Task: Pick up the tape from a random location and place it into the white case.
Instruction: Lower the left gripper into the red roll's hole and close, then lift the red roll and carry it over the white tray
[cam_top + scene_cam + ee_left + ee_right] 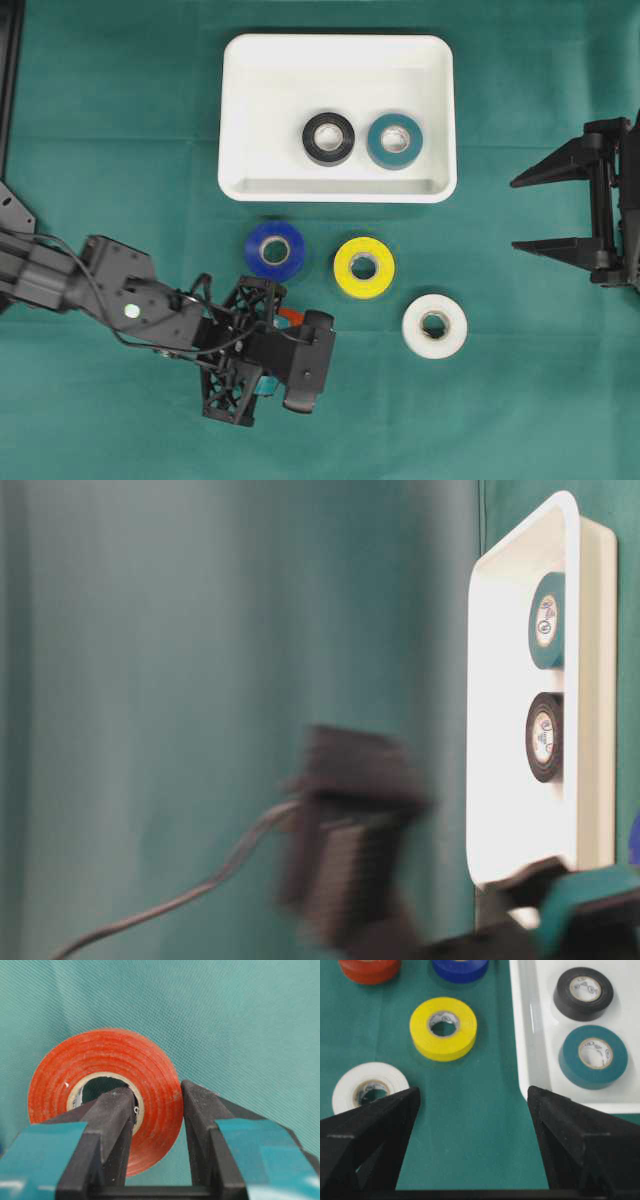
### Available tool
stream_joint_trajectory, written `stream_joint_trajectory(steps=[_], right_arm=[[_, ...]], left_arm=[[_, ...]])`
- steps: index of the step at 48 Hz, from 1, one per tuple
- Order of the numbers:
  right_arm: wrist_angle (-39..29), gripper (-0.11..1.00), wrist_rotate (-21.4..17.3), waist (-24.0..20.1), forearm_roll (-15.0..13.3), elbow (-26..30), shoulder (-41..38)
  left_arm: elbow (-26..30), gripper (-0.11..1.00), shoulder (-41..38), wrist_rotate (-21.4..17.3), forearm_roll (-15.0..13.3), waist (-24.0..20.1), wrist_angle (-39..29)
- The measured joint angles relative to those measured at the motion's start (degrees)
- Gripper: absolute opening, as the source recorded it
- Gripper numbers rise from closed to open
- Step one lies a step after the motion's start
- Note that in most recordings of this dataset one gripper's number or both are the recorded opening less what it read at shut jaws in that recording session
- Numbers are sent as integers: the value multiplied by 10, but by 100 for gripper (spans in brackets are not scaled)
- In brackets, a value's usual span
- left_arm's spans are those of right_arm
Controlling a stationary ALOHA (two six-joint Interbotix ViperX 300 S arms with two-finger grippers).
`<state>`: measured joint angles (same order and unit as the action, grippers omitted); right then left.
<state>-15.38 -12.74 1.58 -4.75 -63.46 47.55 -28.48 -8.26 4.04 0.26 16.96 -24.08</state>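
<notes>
Overhead: white case (338,118) sits at top centre on the green cloth (120,120), with two rolls inside it, black tape (329,138) and teal tape (394,140), side by side and just apart. Three more rolls lie on the cloth below the case: blue tape (274,251), yellow tape (364,267), white tape (435,327). Left gripper (290,320) is low on the left, just below the blue roll; only a sliver of red tape (291,316) shows past its body, rest hidden. Right gripper (545,212) is at the right edge, fingers spread wide, nothing between them, well apart from every roll.

Table-level: scene appears turned on its side. Case and its two rolls are readable; the arm in the foreground is motion-blurred, and the grasp isn't visible. Blue roll is cut off at the right edge.

Left wrist: the only view that shows the grip. Fingers pinch the red roll's wall, one finger (112,1125) in the core hole, the other against the outer face. Roll is held flat; lower part hidden by the fingers.

Right wrist: open fingers frame the cloth. Six rolls visible; red and blue are cut off at the top edge.

Total: six rolls, two in the case, one held, three loose.
</notes>
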Motion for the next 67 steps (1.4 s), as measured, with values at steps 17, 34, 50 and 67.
stream_joint_trajectory(steps=[17, 34, 50, 67], right_arm=[[0, 82, -1, 0, 0, 3, -1], [-5, 82, -1, -1, 0, 12, 0], [-8, 82, 0, 0, 0, 15, -1], [-8, 82, 0, 0, 0, 15, -1]], left_arm=[[26, 24, 95, 0, -1, -8, -47], [92, 24, 139, 0, 1, -22, -153], [98, 24, 146, -1, 1, -22, -167], [98, 24, 147, -1, 1, -22, -167]])
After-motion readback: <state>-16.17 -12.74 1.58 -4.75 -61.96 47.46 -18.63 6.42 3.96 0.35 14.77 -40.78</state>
